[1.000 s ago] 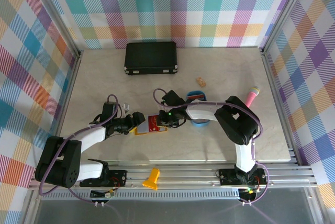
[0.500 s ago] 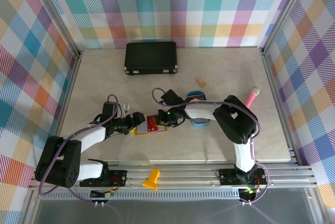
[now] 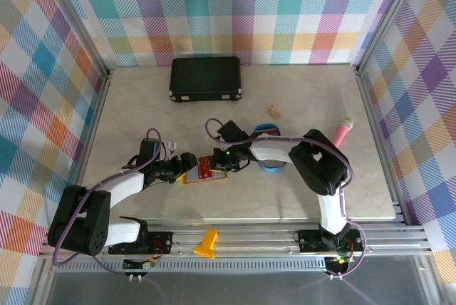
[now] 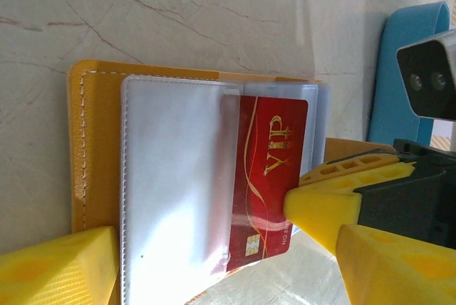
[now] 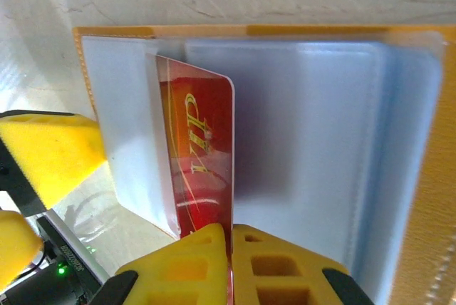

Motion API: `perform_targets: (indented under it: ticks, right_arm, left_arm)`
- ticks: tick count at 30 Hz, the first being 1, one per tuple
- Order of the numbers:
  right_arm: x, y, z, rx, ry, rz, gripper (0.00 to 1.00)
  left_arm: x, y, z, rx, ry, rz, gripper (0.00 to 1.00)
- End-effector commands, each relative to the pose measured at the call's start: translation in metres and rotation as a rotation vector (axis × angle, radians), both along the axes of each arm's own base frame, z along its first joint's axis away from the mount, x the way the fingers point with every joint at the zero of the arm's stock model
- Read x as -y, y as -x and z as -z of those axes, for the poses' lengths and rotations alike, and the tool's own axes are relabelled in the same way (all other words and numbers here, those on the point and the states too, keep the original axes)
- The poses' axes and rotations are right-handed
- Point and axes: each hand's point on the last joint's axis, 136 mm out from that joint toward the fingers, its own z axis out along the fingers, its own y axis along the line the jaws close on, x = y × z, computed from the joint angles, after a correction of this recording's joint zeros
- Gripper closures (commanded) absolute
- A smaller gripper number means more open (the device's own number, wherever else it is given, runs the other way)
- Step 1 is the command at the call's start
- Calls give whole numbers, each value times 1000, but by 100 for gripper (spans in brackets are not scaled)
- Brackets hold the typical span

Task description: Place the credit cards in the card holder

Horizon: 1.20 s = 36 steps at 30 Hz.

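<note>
On the pale marbled table (image 3: 128,105), the yellow card holder (image 4: 96,141) is laid open; a red card (image 4: 267,169) is half tucked under its clear pocket, pinched edgewise by the right gripper (image 5: 231,237); the left gripper (image 3: 185,165) is held wide open at the holder's edge
</note>
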Motion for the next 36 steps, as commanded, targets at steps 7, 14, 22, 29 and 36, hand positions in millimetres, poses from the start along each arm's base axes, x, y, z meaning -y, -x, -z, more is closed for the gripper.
perform_targets:
  ticks: [7,14,22,29,36]
  right_arm:
    - [-10,6,8,-28,21,-36,91]
    - [-18,6,6,-23,16,-53,91]
    - [-24,9,3,-17,5,-75,85]
    - [-29,8,0,-8,-13,-81,81]
    - [-34,12,0,-1,-22,-105,81]
  left_arm:
    - [-4,14,18,-71,-55,7,20]
    - [-4,14,16,-67,-52,9,20]
    - [-4,14,15,-64,-52,6,20]
    - [-4,13,16,-66,-53,-3,21]
    - [-4,12,14,-61,-50,-6,26]
